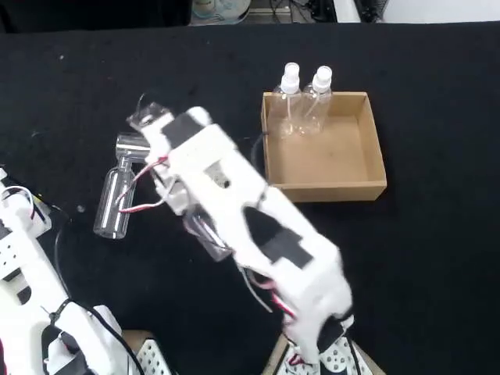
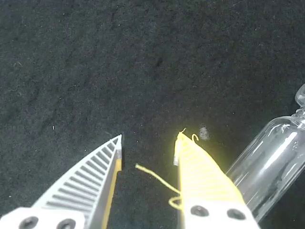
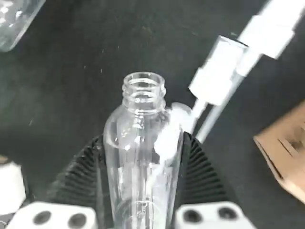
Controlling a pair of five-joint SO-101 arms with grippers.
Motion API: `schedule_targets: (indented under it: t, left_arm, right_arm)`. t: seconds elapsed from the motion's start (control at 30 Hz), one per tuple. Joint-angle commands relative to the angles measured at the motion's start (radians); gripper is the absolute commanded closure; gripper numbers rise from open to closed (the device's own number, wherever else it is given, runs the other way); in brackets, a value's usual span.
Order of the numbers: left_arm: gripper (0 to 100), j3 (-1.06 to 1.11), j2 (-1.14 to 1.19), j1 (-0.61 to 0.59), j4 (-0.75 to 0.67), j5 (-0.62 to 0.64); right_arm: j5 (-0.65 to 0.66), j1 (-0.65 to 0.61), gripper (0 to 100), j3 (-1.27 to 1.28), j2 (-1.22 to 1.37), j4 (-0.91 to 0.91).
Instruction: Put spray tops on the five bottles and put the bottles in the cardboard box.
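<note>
Black cloth covers the bench (image 1: 437,258); the cardboard box (image 1: 328,190) holds two capped bottles (image 1: 289,109) at its far wall; the right claw (image 3: 143,139) is closed on the body of a clear bottle (image 3: 143,109), its threaded neck bare; a white spray top (image 3: 217,78) lies just beside that neck; capping looks to be the step in hand, needing the top lined up and screwed on; the left claw (image 2: 148,138) gapes empty beside a lying bottle (image 2: 271,162).

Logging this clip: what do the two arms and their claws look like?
Both arms are white plastic; the right arm has black patches and red and white wires, the left arm a black cable. The left claw has pointed ribbed fingers, one white, one yellow; the right claw black ribbed ones.
</note>
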Motion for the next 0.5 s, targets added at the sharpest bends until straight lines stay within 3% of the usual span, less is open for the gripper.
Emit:
schedule_targets:
  t: [0.0,0.17,0.47]
  left_arm:
    - [82,-0.005,-0.012,-0.004,-0.009,-0.002]
    - [82,-0.018,-0.012,0.022,0.04,0.0]
    - [82,-0.061,-0.012,0.219,0.138,-0.002]
  right_arm:
    - [0.072,0.058,97.2,0.154,-0.349,0.029]
    - [0.212,0.19,97.2,0.375,-0.682,0.029]
    - [0.431,0.773,97.2,0.49,-1.104,0.021]
